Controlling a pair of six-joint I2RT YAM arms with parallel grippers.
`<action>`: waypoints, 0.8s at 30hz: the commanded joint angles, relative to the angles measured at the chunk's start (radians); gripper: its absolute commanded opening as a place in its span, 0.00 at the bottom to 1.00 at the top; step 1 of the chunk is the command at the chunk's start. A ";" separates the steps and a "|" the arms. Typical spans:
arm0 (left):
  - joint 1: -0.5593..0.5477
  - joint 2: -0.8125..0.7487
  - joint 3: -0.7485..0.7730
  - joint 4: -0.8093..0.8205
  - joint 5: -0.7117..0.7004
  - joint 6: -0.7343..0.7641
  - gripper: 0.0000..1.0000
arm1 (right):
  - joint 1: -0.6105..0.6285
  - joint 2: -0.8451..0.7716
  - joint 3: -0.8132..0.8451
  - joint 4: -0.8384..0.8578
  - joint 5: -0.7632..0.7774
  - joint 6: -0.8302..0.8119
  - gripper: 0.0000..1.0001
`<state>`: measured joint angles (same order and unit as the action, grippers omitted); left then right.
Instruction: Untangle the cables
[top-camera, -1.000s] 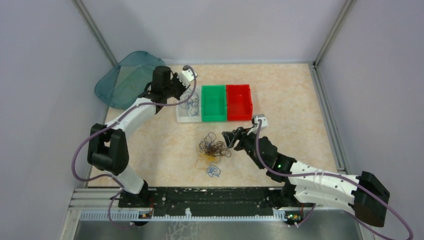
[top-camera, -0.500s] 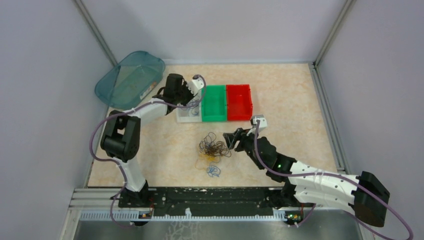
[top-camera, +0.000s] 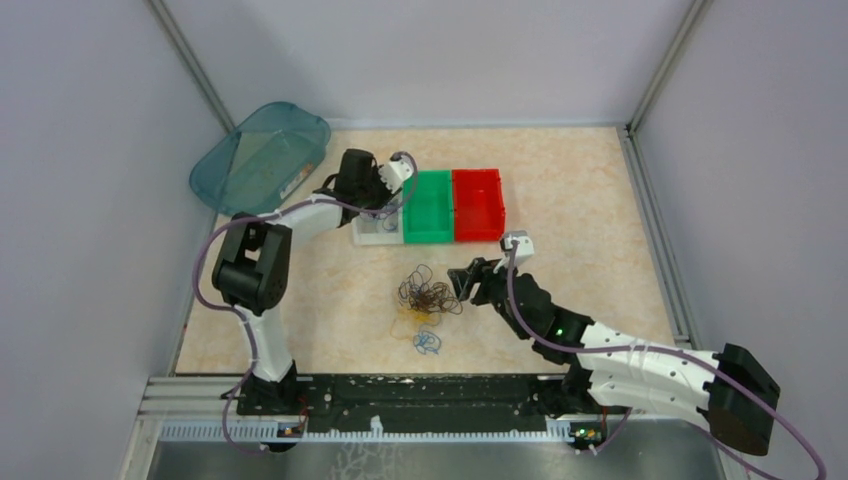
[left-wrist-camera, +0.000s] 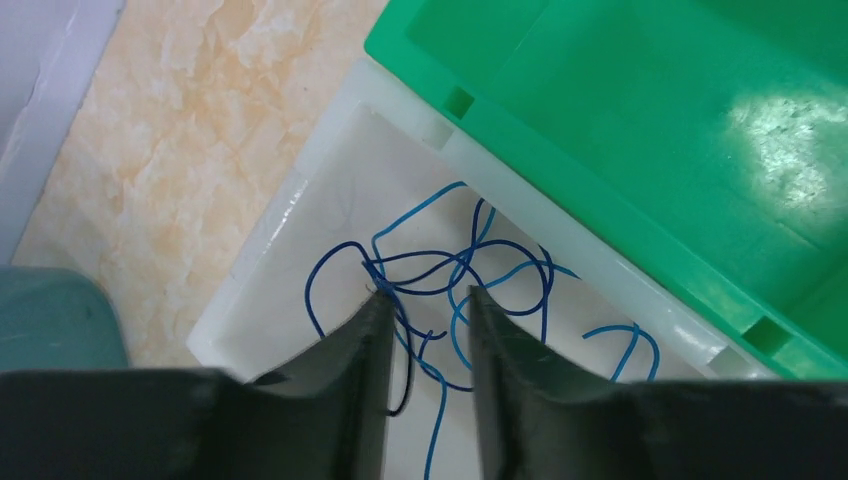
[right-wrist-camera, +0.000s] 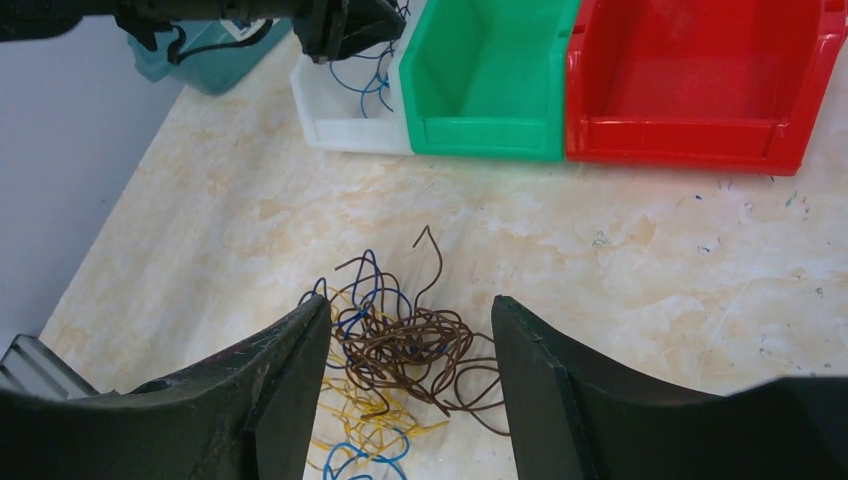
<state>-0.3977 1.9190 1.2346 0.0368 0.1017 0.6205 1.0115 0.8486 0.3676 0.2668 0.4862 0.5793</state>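
While the left gripper (left-wrist-camera: 428, 296) hangs narrowly parted, empty, over blue cables (left-wrist-camera: 415, 258) in the white bin (left-wrist-camera: 296, 232), the right gripper (right-wrist-camera: 410, 303) gapes wide before the tangle (right-wrist-camera: 400, 352): probably light and springy, best pinched at a loose brown end (right-wrist-camera: 429, 233).

White bin (top-camera: 374, 237), green bin (top-camera: 428, 205), red bin (top-camera: 477, 203) abut; teal tub (top-camera: 262, 155) apart.
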 joint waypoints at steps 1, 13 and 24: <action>-0.002 -0.058 0.103 -0.123 0.057 -0.034 0.46 | -0.008 -0.034 0.034 -0.023 -0.019 0.006 0.62; -0.001 -0.274 0.209 -0.374 0.264 -0.148 0.97 | -0.007 -0.094 0.019 -0.129 -0.194 -0.037 0.63; -0.001 -0.480 0.178 -0.583 0.386 -0.183 1.00 | 0.081 0.088 0.005 -0.173 -0.403 -0.052 0.58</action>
<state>-0.3977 1.5261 1.4391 -0.4541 0.4259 0.4591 1.0550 0.8898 0.3672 0.0769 0.1680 0.5480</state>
